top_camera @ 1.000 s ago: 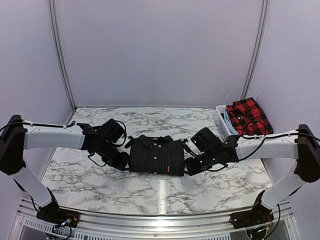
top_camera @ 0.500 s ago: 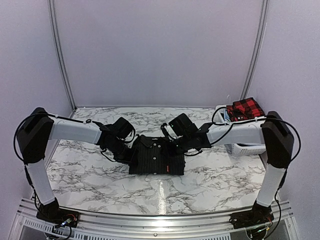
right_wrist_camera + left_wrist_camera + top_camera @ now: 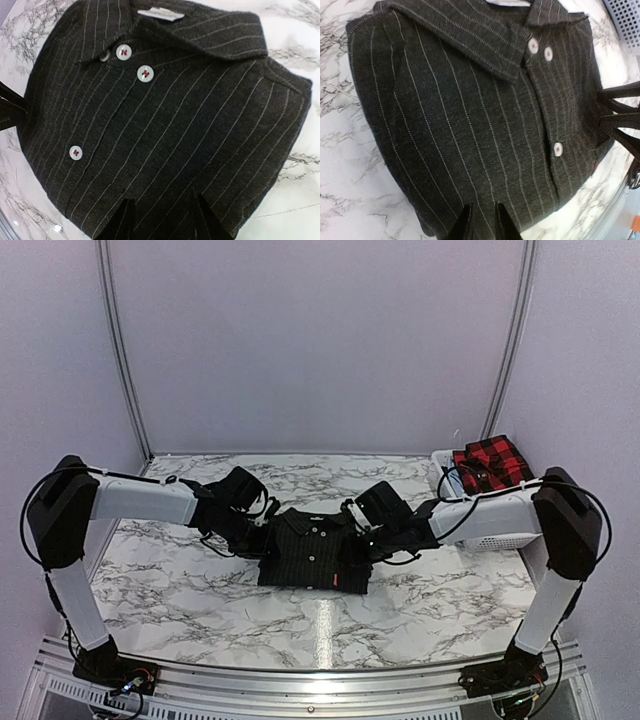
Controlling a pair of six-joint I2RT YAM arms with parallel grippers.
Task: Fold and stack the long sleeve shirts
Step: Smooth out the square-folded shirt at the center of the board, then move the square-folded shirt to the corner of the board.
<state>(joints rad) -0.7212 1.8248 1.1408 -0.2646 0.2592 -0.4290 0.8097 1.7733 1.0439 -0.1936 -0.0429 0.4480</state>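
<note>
**A:** What has moved?
**B:** Both grippers have left the near corners of the folded shirt. They now sit farther in, about midway along its sides.
**A:** The jaws?
**B:** The left gripper (image 3: 484,225) is narrowly parted over the left edge of the black pinstriped shirt (image 3: 315,555). The right gripper (image 3: 162,220) stands wider over its right edge. I cannot tell whether either touches the cloth.
**A:** The shirt?
**B:** It lies folded flat, buttons up, mid-table (image 3: 180,580).
**A:** Containers?
**B:** The white basket (image 3: 495,530) at the far right holds the red-and-black checked shirt (image 3: 492,462).
</note>
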